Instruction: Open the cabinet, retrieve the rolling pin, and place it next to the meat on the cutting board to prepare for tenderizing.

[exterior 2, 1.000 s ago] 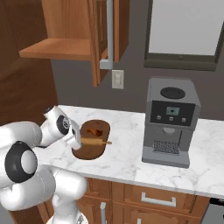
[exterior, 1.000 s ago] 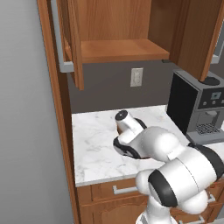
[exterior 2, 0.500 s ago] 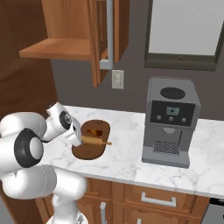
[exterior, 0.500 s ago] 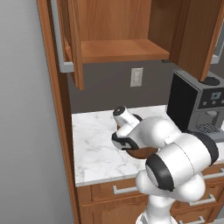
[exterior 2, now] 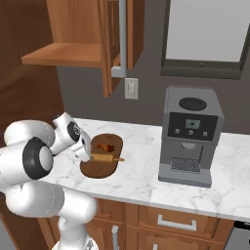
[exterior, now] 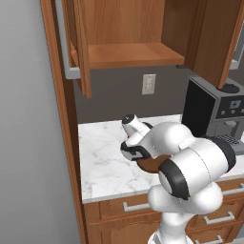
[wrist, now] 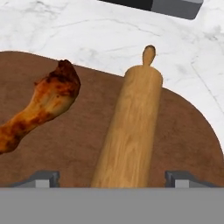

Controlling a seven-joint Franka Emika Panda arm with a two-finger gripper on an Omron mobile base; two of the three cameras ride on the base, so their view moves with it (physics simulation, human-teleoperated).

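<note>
Wooden rolling pin (wrist: 130, 131) and meat (wrist: 41, 105) lie on cutting board (wrist: 78, 144); cabinet (exterior: 128, 33) open.

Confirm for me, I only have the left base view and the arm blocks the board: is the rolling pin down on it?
Observer: Yes. The rolling pin lies flat on the cutting board.
Operator: Where's the meat relative to it?
Observer: In the hand view the meat lies on the same board, apart from the pin, bare wood between them.
Operator: Gripper let go?
Observer: The gripper has its jaws spread wide, one tip on each side of the pin, neither pressing it.
Operator: Pin fully on the board?
Observer: No. In the right base view one handle tip of the pin pokes past the board's edge.
</note>
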